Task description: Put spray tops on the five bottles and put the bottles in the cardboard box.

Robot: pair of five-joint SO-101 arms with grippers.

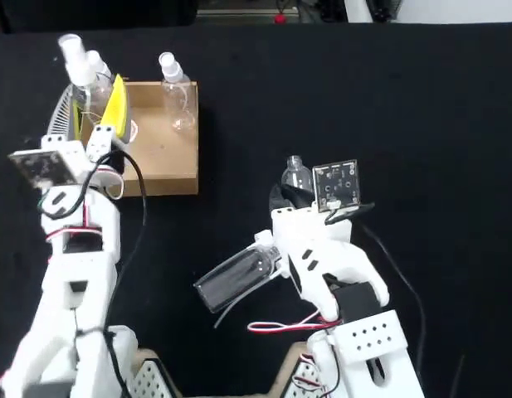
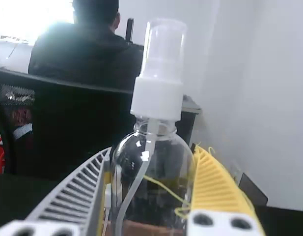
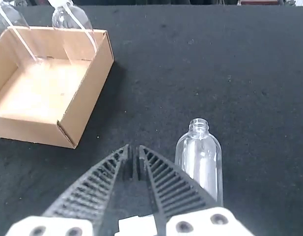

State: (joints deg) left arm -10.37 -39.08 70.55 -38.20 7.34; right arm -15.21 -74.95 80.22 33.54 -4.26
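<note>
My left gripper [image 1: 88, 108] is shut on a clear bottle with a white spray top [image 2: 156, 147], held upright between the grey and yellow fingers over the left side of the cardboard box [image 1: 160, 149]. A second topped bottle [image 1: 98, 68] stands just beside it. A third topped bottle [image 1: 177, 93] stands in the box's far right corner. My right gripper [image 3: 134, 158] is shut with nothing in it, low over the table right beside an upright bottle without a top [image 3: 200, 157]. Another clear bottle [image 1: 237, 278] lies on its side next to the right arm's body.
The black table [image 1: 421, 124] stretches open to the right and behind the topless bottle. The box's floor [image 3: 43, 91] is bare in the middle. Red and white cables [image 1: 280, 325] loop near the right arm's base.
</note>
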